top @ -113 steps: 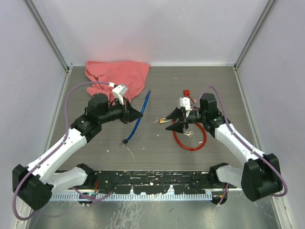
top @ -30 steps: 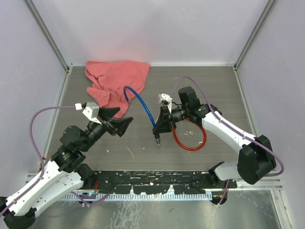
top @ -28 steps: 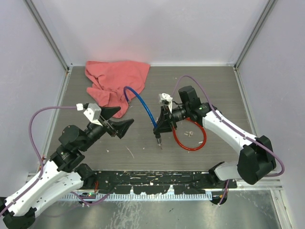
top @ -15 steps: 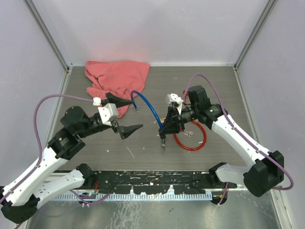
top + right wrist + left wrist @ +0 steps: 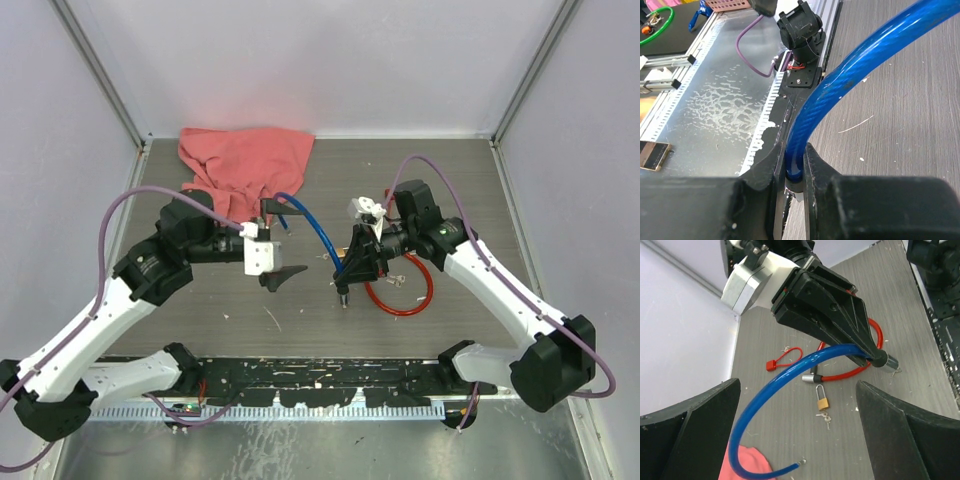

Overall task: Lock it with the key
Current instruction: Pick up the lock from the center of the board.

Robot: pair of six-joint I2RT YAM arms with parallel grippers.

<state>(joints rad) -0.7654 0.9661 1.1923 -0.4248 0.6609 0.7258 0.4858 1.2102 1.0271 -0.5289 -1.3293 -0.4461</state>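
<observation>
Top view: pinching the blue cable lock (image 5: pixel 310 225) near one end with the right gripper (image 5: pixel 344 283), holding it up off the table (image 5: pixel 470 190) and arcing it over toward the pink cloth (image 5: pixel 240 160). Hovering the left gripper (image 5: pixel 280 243) close to the free tip, spread wide and carrying nothing.

Left wrist view: framing the blue arc between wide-apart fingers (image 5: pixel 690 440), not touching it. Spotting a small brass padlock (image 5: pixel 822 402) lying flat down below, with a probable key (image 5: pixel 826 417) just beside it and the red cable (image 5: pixel 850 371) near both. Lying there untouched, all of it.

Right wrist view: clamping snugly on the blue cable, both fingers pressing its sides close to the end.

Progress-wise, guessing pretty early. Nothing looking locked yet, free tip dangling well apart from the held end. Remaining, probably: bringing the two ends together, then grabbing that key off the table and turning it.
</observation>
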